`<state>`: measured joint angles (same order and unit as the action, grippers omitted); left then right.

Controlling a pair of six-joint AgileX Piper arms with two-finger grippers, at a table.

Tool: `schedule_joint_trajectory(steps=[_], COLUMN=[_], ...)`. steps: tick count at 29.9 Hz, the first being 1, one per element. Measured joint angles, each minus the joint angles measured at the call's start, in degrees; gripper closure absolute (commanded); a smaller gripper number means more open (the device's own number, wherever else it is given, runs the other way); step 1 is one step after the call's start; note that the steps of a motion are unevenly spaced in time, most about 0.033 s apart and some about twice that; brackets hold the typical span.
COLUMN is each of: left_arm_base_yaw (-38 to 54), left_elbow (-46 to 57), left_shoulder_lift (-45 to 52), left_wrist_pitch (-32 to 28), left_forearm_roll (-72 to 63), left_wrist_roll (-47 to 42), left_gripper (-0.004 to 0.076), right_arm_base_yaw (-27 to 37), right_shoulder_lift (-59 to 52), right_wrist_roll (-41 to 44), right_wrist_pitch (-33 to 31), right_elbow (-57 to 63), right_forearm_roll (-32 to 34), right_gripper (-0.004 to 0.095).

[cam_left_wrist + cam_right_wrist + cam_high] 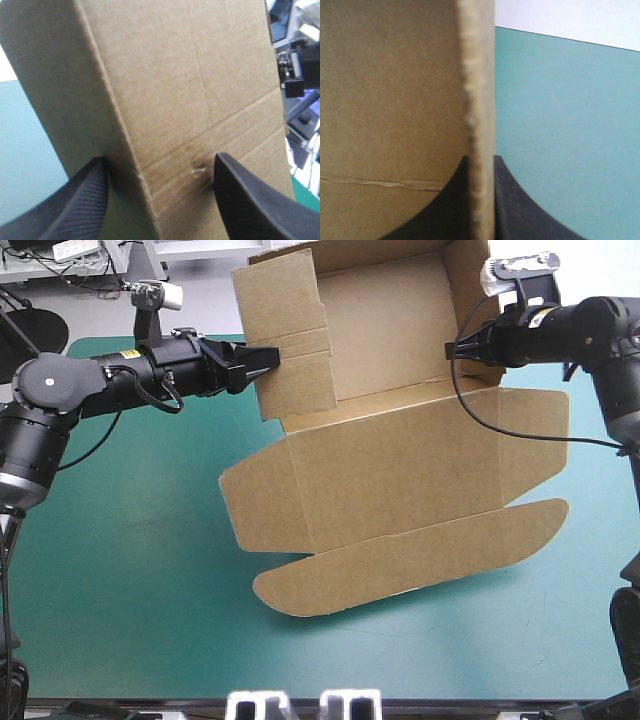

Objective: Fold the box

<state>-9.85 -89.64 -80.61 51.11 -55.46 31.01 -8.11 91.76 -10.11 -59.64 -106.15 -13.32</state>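
The left gripper (266,360) has its black fingers (75,210) set apart around a folded corner of the brown cardboard box (400,470), a cut sheet with its walls raised. The tips are not yet pressing on the board, one on each side of the fold, with a small dent beside the tip on the lit face. That wall fills nearly all of the left wrist view and hides what lies ahead.

The right gripper (458,347) is clamped all but shut on the raw edge of the opposite wall. In its wrist view the thin board stands on edge between the fingers (512,200). Brown panel fills one side there and bare teal-green cover (560,125) the other.

Seen from above, the box hangs tilted between the two arms toward the table's far edge, its open tray facing the camera. The lid and its rounded flaps spread down over the middle of the table. Whether the lowest flap touches the cover cannot be told.
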Motion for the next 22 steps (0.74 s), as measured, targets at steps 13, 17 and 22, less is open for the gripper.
schedule_joint_trajectory(steps=[13,17,22], left_arm_base_yaw=[0.2,0.4,0.2], left_elbow=[-0.6,-0.6,-0.6], left_shoulder_lift=[0.0,0.0,0.0], left_wrist_pitch=[-3.0,-3.1,-2.1], left_forearm_roll=[18.3,24.3,33.9], left_wrist_roll=[-13.4,-17.5,-24.6], left_gripper=[0.0288,0.0319,0.0321], right_arm_base_yaw=[-10.4,-12.2,-13.1], right_shoulder_lift=[7.0,8.6,9.0], right_wrist_roll=[5.9,6.3,6.5], right_wrist_pitch=[8.1,9.6,10.6], right_elbow=[0.0,0.0,0.0], right_forearm_roll=[1.5,1.5,0.7], right_gripper=[0.0926,0.0927,0.0927])
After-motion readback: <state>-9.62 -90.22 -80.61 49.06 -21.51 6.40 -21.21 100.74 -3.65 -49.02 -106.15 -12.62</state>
